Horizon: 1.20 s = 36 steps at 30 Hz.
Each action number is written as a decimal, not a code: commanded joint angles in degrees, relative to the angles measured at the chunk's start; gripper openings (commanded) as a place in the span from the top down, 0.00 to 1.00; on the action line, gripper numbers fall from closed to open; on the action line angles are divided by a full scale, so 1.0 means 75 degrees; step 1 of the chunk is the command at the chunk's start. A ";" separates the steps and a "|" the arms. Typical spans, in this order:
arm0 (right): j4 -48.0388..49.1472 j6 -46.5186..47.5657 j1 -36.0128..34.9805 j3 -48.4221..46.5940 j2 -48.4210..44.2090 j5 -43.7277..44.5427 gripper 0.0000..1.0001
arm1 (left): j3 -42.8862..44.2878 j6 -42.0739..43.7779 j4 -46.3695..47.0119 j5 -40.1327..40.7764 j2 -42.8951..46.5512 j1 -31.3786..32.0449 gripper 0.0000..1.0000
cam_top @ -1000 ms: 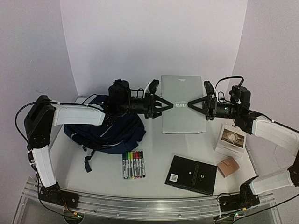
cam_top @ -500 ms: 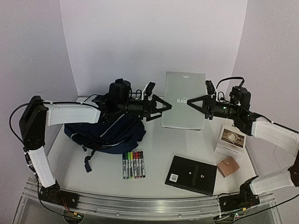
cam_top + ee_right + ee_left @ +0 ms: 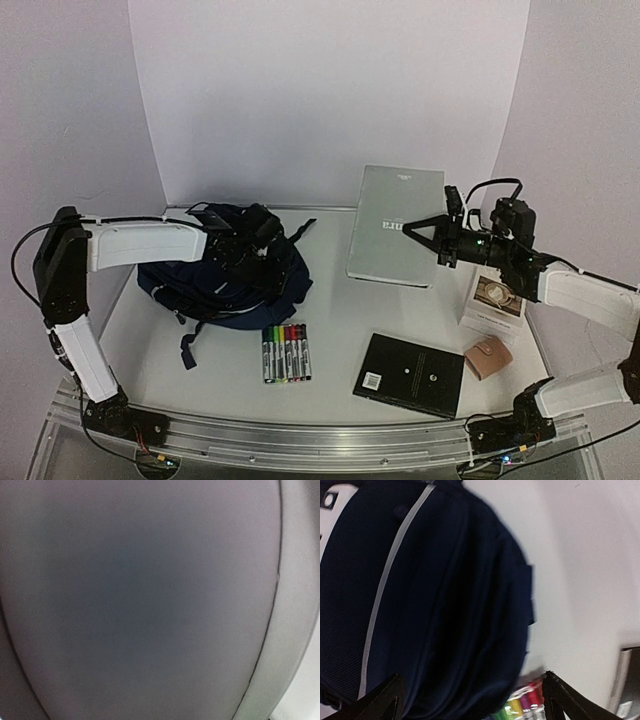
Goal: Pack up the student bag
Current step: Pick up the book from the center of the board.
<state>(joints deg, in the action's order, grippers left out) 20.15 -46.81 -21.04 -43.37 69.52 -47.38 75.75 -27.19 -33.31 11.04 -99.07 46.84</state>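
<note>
Your left pincer (image 3: 472,690) hangs over the bag (image 3: 230,295) with its jaws spread wide and nothing between them. In the left wrist view a dark fingertip (image 3: 387,705) shows at each lower corner, and navy fabric with a pale stripe fills the space beyond them. The bag lies slumped on the table (image 3: 330,320) directly under that pincer. You cannot tell whether the fingers touch the fabric, since from above dark metal merges with dark cloth. Nearer you than the left pincer and a little to its right, a pack of markers (image 3: 286,352) lies flat just beside the bag's near edge. Its coloured caps also peek in by the right fingertip in the wrist view. Between the two pincers, apart from the left one, is the laptop (image 3: 390,215), tilted with its far edge raised toward the back wall. Whether its near edge rests on the table you cannot tell. Your right pincer (image 3: 410,229) grips the laptop from its right side, jaws partway together and pinching the grey panel. Its wrist view shows only a blurred grey surface. Below the right pincer and nearer you, a black book (image 3: 412,374) lies flat on the table. To the right of that, a tan wallet (image 3: 489,358) sits at the book's far right corner, touching it or just beside it. A white booklet (image 3: 495,298) with a cup pictured on it lies under the right arm, nearer you than the pincer.
</note>
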 commanded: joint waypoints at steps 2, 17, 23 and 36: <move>0.0571 -0.0060 -0.0016 -0.0040 -0.0271 0.0058 0.68 | 0.0324 0.0077 -0.1373 0.2849 -0.0532 0.0129 0.05; 0.0572 -0.0159 -0.0020 0.0203 -0.0408 0.0060 0.67 | 0.0510 0.0526 -0.0645 0.2635 -0.0741 0.0092 0.28; 0.0582 -0.0180 -0.0019 0.0228 -0.0410 0.0060 0.67 | 0.0307 0.0664 -0.0417 0.2207 -0.0528 -0.0248 0.38; 0.0571 -0.0216 -0.0017 0.0264 -0.0507 0.0060 0.67 | 0.0522 0.1137 -0.0451 0.2299 -0.1264 -0.0259 0.73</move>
<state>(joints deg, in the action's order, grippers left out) 20.51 -48.22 -21.04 -41.43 67.59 -47.16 78.34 -19.76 -37.34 25.67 -107.28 45.51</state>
